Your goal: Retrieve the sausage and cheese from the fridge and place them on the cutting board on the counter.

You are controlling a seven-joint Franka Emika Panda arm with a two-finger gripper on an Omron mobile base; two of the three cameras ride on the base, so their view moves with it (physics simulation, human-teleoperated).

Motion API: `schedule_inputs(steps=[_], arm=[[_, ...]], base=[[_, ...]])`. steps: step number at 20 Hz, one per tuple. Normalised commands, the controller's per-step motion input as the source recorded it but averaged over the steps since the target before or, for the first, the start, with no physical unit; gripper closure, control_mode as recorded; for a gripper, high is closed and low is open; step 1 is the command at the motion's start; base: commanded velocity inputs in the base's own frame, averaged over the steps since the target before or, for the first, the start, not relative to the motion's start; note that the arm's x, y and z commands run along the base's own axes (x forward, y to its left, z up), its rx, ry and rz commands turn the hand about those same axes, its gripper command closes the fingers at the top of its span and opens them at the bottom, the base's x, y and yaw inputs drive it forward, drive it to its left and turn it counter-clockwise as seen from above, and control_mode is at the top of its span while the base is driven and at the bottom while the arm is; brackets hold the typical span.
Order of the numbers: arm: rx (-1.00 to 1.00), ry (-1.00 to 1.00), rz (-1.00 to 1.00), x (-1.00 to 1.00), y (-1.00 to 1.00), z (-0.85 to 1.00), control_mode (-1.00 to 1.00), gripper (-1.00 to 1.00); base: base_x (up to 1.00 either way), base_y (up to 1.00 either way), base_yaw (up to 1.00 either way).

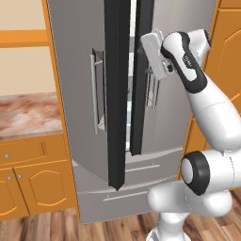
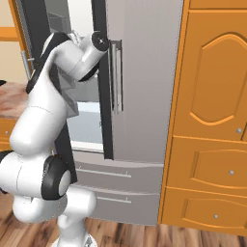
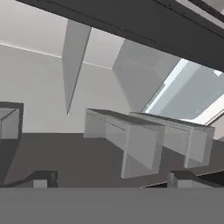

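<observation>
The gripper (image 3: pixel 109 181) is open and empty, poking between the fridge (image 1: pixel 75 94) doors, which are parted only narrowly. The risk: the wrist or elbow could clip a black door edge (image 1: pixel 116 94), because the gap is tight. The arm rises from the base, elbow bent, hand high at the opening. Sausage and cheese aren't visible; grey door bins (image 3: pixel 131 140) lie ahead.

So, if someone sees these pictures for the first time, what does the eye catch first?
Probably the tall grey fridge, its two doors ajar with black edges facing the camera. Next, the white arm reaching up to the gap, its open gripper looking in at grey door bins. Orange cabinets stand on the right, a marbled counter on the left.
</observation>
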Motion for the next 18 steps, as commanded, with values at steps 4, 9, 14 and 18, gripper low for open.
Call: schedule_inputs(steps=[4,9,14,18], arm=[[0.21,0.13,0.07,0.3,0.2,-0.21,-1.0,-1.0],[0.15,0.04,0.06,0.33,0.17,-0.21,-1.0,-1.0],[0.11,0.0,0.06,0.4,0.1,0.09,-1.0,-1.0],[0.06,0.0,0.07,0.04,0.23,0.13,-1.0,-1.0]], base=[[0.0,0.0,0.0],[0.0,0.0,0.0],[0.0,0.0,0.0],[0.0,0.0,0.0]])
